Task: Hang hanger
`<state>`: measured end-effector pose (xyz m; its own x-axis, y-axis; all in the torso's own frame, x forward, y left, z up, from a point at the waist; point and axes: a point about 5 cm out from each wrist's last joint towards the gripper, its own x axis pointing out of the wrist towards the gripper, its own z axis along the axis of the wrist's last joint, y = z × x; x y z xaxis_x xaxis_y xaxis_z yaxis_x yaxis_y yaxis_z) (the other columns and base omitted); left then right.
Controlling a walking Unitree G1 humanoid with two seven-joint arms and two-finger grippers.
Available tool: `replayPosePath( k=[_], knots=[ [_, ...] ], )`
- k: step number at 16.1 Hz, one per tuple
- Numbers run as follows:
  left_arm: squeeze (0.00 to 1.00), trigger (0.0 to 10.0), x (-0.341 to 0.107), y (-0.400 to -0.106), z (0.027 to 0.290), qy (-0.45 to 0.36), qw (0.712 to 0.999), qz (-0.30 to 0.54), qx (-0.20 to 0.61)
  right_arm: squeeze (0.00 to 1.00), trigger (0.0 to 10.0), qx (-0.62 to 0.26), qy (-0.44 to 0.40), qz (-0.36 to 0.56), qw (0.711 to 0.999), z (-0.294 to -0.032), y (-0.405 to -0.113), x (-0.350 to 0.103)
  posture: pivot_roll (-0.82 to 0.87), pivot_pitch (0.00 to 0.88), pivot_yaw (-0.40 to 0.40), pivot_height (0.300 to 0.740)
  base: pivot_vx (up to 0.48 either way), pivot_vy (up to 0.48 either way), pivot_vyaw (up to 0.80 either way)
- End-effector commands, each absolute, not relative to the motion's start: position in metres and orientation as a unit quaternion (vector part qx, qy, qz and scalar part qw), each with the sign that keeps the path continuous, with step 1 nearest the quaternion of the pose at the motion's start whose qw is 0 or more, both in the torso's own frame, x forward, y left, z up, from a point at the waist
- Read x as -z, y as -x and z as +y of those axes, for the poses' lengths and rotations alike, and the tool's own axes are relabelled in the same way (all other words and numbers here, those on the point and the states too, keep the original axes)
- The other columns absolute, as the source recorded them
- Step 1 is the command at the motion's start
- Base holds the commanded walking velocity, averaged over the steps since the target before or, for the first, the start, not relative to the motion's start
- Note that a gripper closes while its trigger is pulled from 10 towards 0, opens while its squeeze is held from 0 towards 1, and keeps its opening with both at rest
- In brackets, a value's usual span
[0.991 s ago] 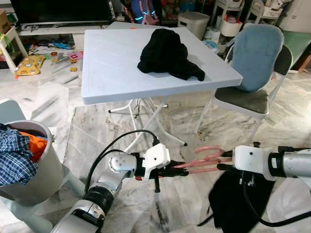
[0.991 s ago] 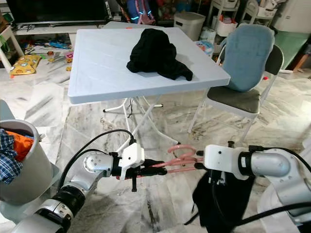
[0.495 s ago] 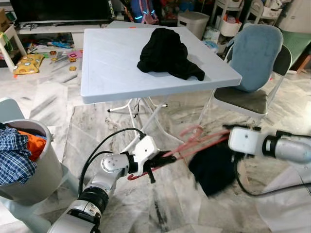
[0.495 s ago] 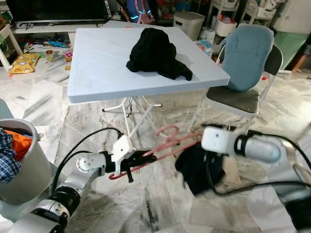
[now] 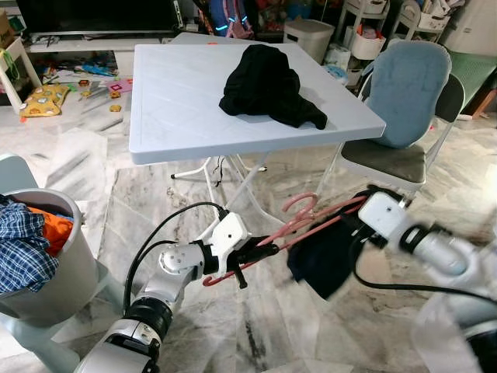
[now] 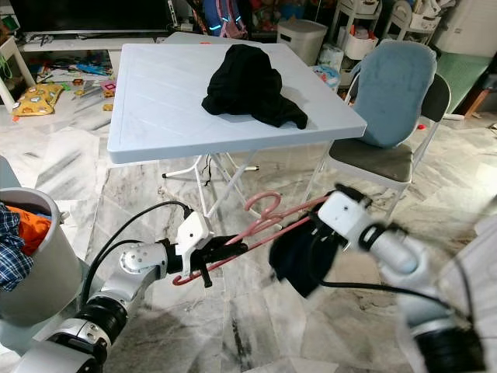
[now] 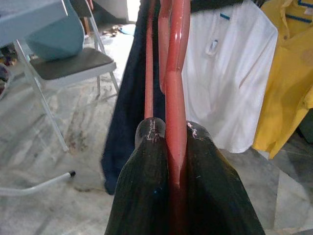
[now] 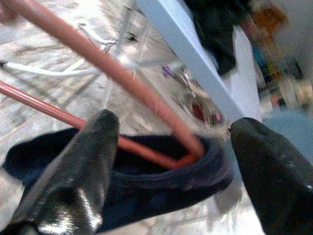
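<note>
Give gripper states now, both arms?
Left gripper: shut on the pink plastic hanger.
Right gripper: open, fingers straddling the hanger's end and dark garment.

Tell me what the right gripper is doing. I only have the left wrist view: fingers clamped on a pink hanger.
Observer: The right gripper is open, with its fingers on either side of the hanger's far corner, not clamping it.
Operator: Hook direction?
Observer: The hook points up. The hanger sits lower than the table top.
Operator: Anything on the table?
Observer: A crumpled black garment lies near its right side.
</note>
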<state>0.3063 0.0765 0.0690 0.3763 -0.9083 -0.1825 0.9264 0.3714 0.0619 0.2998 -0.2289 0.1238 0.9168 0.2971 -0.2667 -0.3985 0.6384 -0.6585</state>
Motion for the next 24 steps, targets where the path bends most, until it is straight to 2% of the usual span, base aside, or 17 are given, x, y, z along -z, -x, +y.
replayPosePath(
  k=[1, 5, 6, 7, 8, 9, 10, 11, 15, 16, 24],
  knots=[
    [0.00, 0.0, -0.088, -0.314, 0.073, -0.080, 0.823, 0.019, 0.562, 1.00, 10.0, -0.138, 0.354, 0.067, 0.922, -0.242, -0.301, -0.126, 0.06, 0.000, -0.089, 0.740, 0.000, 0.000, 0.00],
    [0.00, 0.0, -0.094, -0.315, 0.079, -0.087, 0.818, 0.011, 0.569, 1.00, 10.0, -0.063, 0.276, 0.065, 0.957, -0.246, -0.303, -0.116, 0.08, 0.000, -0.088, 0.740, 0.000, 0.000, 0.00],
    [0.00, 0.0, -0.095, -0.314, 0.081, -0.090, 0.816, 0.009, 0.571, 0.97, 10.0, -0.038, 0.246, 0.058, 0.967, -0.247, -0.305, -0.116, 0.08, 0.000, -0.088, 0.740, 0.000, 0.000, 0.00],
    [0.00, 0.0, -0.095, -0.313, 0.082, -0.093, 0.814, 0.008, 0.573, 0.77, 10.0, -0.032, 0.252, 0.059, 0.965, -0.249, -0.305, -0.116, 0.08, 0.000, -0.087, 0.740, 0.000, 0.000, 0.00],
    [0.00, 0.0, -0.096, -0.313, 0.084, -0.094, 0.814, 0.007, 0.574, 0.62, 10.0, -0.031, 0.242, 0.062, 0.968, -0.249, -0.305, -0.114, 0.08, 0.000, -0.086, 0.740, 0.000, 0.000, 0.00],
    [0.00, 0.0, -0.096, -0.313, 0.085, -0.093, 0.813, 0.007, 0.574, 0.15, 10.0, -0.033, 0.236, 0.068, 0.969, -0.249, -0.304, -0.111, 0.08, 0.000, -0.086, 0.740, 0.000, 0.000, 0.00],
    [0.00, 0.0, -0.098, -0.312, 0.086, -0.093, 0.813, 0.004, 0.575, 0.04, 10.0, -0.037, 0.226, 0.078, 0.970, -0.248, -0.303, -0.107, 0.08, 0.000, -0.086, 0.740, 0.000, 0.000, 0.00],
    [0.00, 0.0, -0.100, -0.312, 0.086, -0.093, 0.812, 0.002, 0.576, 0.00, 10.0, -0.038, 0.213, 0.091, 0.972, -0.248, -0.302, -0.102, 0.08, 0.000, -0.086, 0.740, 0.000, 0.000, 0.00],
    [0.00, 0.0, -0.104, -0.312, 0.087, -0.094, 0.810, -0.003, 0.578, 0.00, 10.0, -0.059, 0.182, 0.145, 0.971, -0.247, -0.297, -0.083, 0.08, 0.000, -0.089, 0.740, 0.000, 0.000, 0.00],
    [0.00, 0.0, -0.105, -0.312, 0.087, -0.094, 0.810, -0.005, 0.579, 0.00, 0.0, -0.064, 0.174, 0.152, 0.971, -0.247, -0.296, -0.080, 0.08, 0.000, -0.091, 0.740, 0.000, 0.000, 0.00],
    [0.00, 0.0, -0.109, -0.309, 0.087, -0.091, 0.807, -0.010, 0.584, 0.00, 0.0, -0.056, 0.152, 0.146, 0.976, -0.249, -0.300, -0.079, 0.09, 0.000, -0.103, 0.740, 0.000, 0.000, 0.00]
  ],
)
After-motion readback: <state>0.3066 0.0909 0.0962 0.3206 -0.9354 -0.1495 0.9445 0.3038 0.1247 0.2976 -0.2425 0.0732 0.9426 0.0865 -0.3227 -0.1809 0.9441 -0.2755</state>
